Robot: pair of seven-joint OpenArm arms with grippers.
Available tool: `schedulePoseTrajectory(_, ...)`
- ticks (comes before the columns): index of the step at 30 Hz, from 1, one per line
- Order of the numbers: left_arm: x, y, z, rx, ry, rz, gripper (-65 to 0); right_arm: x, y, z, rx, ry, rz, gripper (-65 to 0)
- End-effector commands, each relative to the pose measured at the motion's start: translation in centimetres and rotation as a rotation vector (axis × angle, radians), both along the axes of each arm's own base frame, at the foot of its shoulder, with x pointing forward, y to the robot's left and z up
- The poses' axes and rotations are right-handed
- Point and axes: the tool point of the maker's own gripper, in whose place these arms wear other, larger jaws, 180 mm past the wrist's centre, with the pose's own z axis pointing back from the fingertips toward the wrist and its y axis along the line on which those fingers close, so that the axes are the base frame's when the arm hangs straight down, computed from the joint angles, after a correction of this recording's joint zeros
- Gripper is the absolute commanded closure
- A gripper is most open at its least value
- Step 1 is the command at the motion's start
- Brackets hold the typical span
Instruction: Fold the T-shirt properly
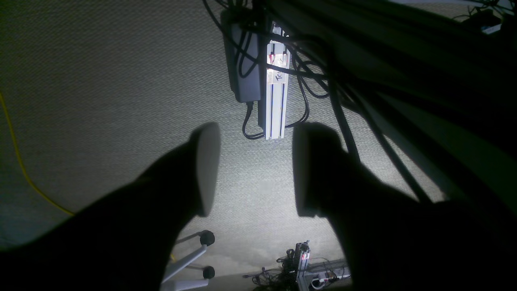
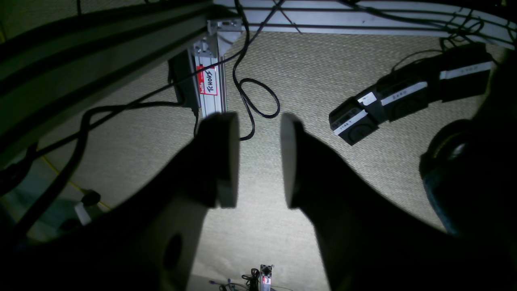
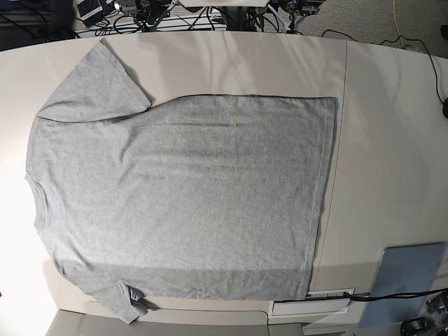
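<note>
A grey T-shirt lies spread flat, plain side up, across most of a pale table. Its collar end sits at nine o'clock, its hem at three o'clock, one sleeve at eleven o'clock and the other, slightly bunched, at seven o'clock. Laid out this way, it looks ready for a first fold, with no fold made yet.

Only the base view shows the shirt; neither arm appears there. The wrist views show what it lacks: the left gripper and right gripper, both with jaws apart and holding nothing, hanging over carpet beside cables and a metal frame leg, well away from the shirt.
</note>
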Motion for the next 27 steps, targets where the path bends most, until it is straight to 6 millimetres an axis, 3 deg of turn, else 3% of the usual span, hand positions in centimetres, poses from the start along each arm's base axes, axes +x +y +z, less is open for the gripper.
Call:
schedulePoseTrajectory(1,0.0,0.1,0.0,-0.003,-0.004,-0.002,-30.5,0.0,-0.2,0.1,0.001,-0.009,0.000,-18.3)
schedulePoseTrajectory(10,-2.2,1.1,0.7,0.018,-0.003,-0.013,-30.5,-1.1,-2.0,0.6,0.051,0.038,-0.016,-18.2)
schedulePoseTrajectory(18,-4.9,0.8,2.8,-0.043,-0.031,-0.051,-30.5,-4.8,-4.7,1.9,0.039,0.058,0.019,-18.2)
schedulePoseTrajectory(22,-5.8,1.7,4.5,-0.072,-0.041,-0.040,-30.5,-6.7,-5.3,3.7,0.053,0.027,0.023,-18.2)
schedulePoseTrajectory(27,-6.8,4.5,7.3,-0.051,-0.077,-0.058,-30.5,-8.3,-6.3,7.4,0.044,-0.033,0.066,-18.2)
